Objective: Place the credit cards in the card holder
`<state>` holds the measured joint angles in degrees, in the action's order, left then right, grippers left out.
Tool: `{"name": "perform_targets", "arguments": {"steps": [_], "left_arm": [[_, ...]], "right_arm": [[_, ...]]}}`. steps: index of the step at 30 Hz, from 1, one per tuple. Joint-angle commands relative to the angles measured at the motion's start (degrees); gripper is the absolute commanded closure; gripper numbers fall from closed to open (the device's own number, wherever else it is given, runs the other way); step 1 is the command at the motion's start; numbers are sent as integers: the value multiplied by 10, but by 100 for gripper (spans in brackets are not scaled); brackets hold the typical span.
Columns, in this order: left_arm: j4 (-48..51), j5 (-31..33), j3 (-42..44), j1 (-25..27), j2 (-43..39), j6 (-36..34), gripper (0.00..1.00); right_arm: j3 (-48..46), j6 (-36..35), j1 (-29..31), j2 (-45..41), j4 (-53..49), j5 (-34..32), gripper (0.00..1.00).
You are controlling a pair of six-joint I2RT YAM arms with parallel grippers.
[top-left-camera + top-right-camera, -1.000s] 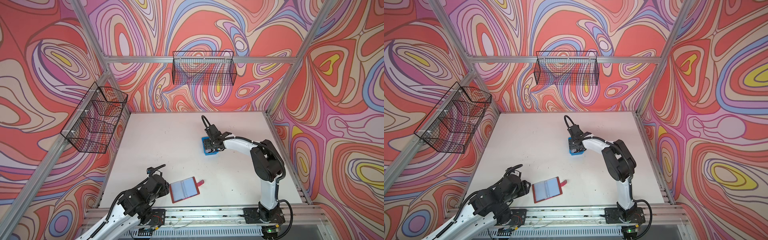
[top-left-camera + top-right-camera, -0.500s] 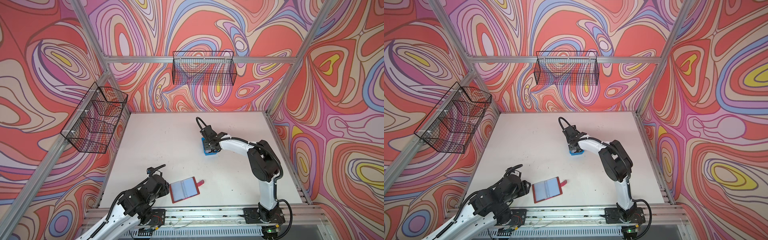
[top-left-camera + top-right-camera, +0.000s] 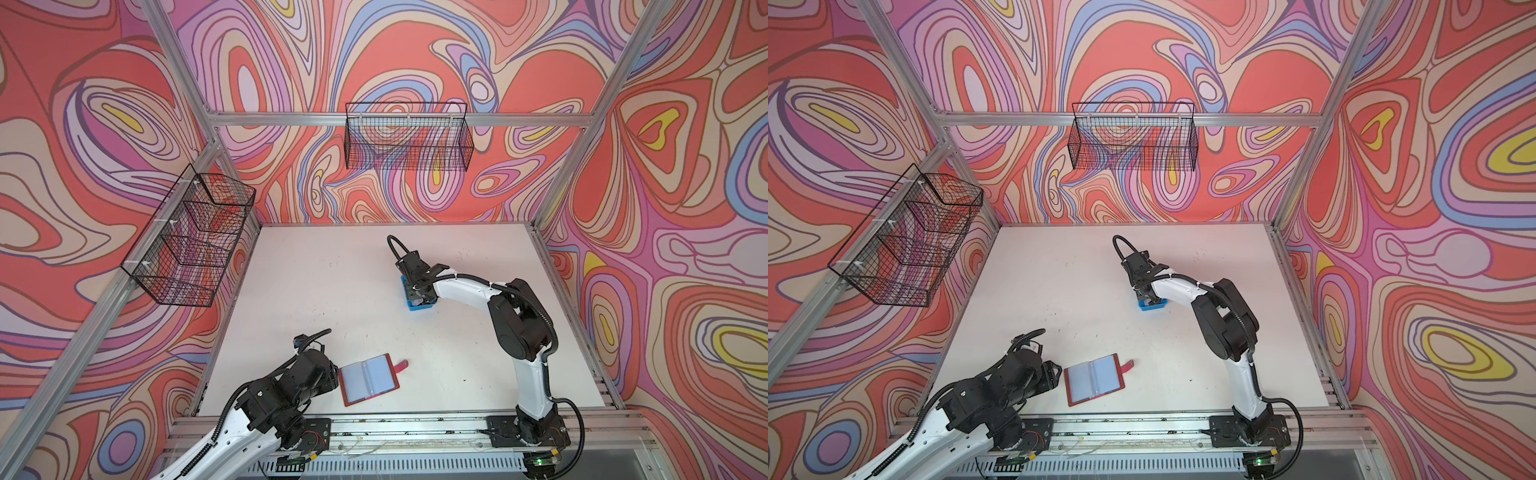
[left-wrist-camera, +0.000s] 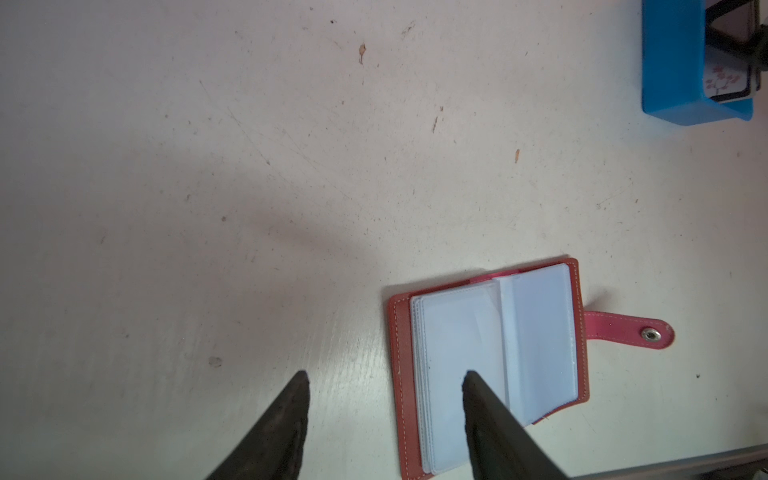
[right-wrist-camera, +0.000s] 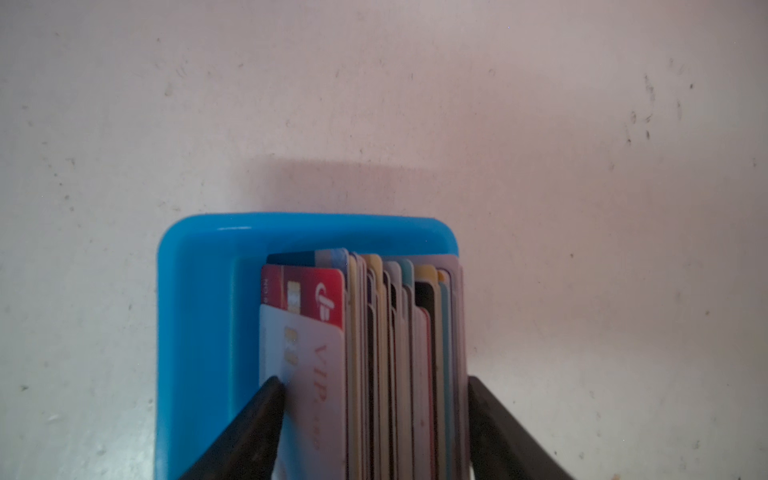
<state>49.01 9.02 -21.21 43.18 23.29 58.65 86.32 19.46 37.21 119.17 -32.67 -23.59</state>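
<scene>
The credit cards [image 5: 374, 332] stand on edge as a stack inside a small blue tray [image 5: 195, 311], mid-table in both top views [image 3: 419, 308] [image 3: 1152, 308]. My right gripper [image 5: 372, 380] reaches down into that tray, one finger against the pale VIP card and the other against the outermost card, shut on the stack. The card holder [image 3: 370, 384] [image 4: 490, 361] lies open near the front edge, clear sleeves up and snap strap pointing right. My left gripper [image 4: 384, 376] hovers open at its left edge, one finger above a sleeve page and one above bare table.
Two black wire baskets hang on the walls, one at the back [image 3: 407, 141] and one on the left [image 3: 191, 245]. The aluminium rail [image 3: 415, 428] runs along the table's front edge just in front of the card holder.
My right gripper has shifted left over the blue tray and its jaws have narrowed onto the card stack. The left arm and the card holder have not moved.
</scene>
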Motion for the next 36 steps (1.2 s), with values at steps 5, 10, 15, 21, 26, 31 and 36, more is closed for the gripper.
{"name": "perform_targets", "arguments": {"steps": [5,10,15,21,26,31,36], "left_arm": [[-1,2,7,2,-5,-1,39],[-1,3,8,2,-4,-1,39],[-2,4,7,2,-2,-1,39],[-1,4,6,2,-1,-1,39],[-1,4,7,2,-2,0,39],[-2,4,7,2,-3,-1,39],[-2,4,8,2,-3,0,39]], "right_arm": [[9,0,5,15,-19,-14,40],[9,1,22,8,-22,-47,41],[17,1,30,14,-28,-53,44],[17,2,34,14,-26,-48,49],[8,-1,34,13,-7,1,49],[0,4,20,13,11,81,49],[-39,21,-21,-15,49,163,49]]}}
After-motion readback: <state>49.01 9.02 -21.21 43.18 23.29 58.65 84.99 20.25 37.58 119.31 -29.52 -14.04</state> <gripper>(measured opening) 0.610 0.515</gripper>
